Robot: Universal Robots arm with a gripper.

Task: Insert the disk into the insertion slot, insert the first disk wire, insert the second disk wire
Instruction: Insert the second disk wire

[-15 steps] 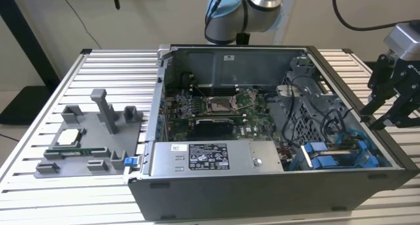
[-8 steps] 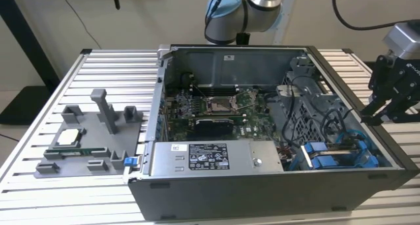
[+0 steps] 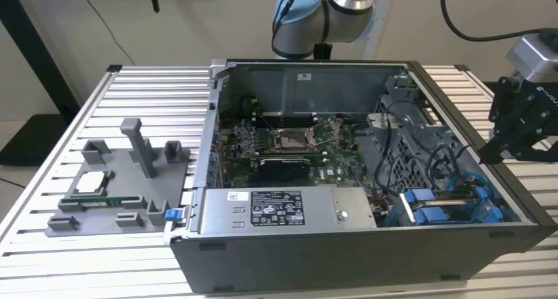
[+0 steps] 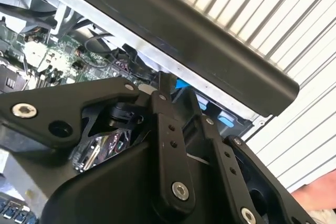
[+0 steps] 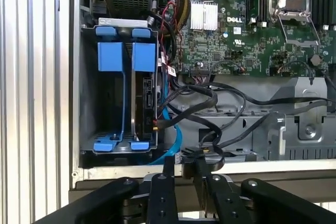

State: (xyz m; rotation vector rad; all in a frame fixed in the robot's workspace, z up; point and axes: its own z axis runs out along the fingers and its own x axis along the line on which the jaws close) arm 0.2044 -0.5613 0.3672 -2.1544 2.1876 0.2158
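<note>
Blue-framed disk (image 5: pixel 147 95) near gripper (image 5: pixel 184 162), not touching

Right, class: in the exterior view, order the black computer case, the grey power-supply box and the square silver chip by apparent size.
1. Black computer case, largest.
2. Grey power-supply box.
3. Square silver chip, clearly smallest.

End effector (image 4: pixel 170 90) near black case rim (image 4: pixel 210 40); green motherboard (image 4: pixel 71 53), blue tabs (image 4: pixel 226 119) beyond

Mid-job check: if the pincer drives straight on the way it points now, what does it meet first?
Likely the black cable bundle lying just inside the case wall, beside the insertion slot. The pincer sits at that wall; depth is unclear, so it might clip the wall first.
</note>
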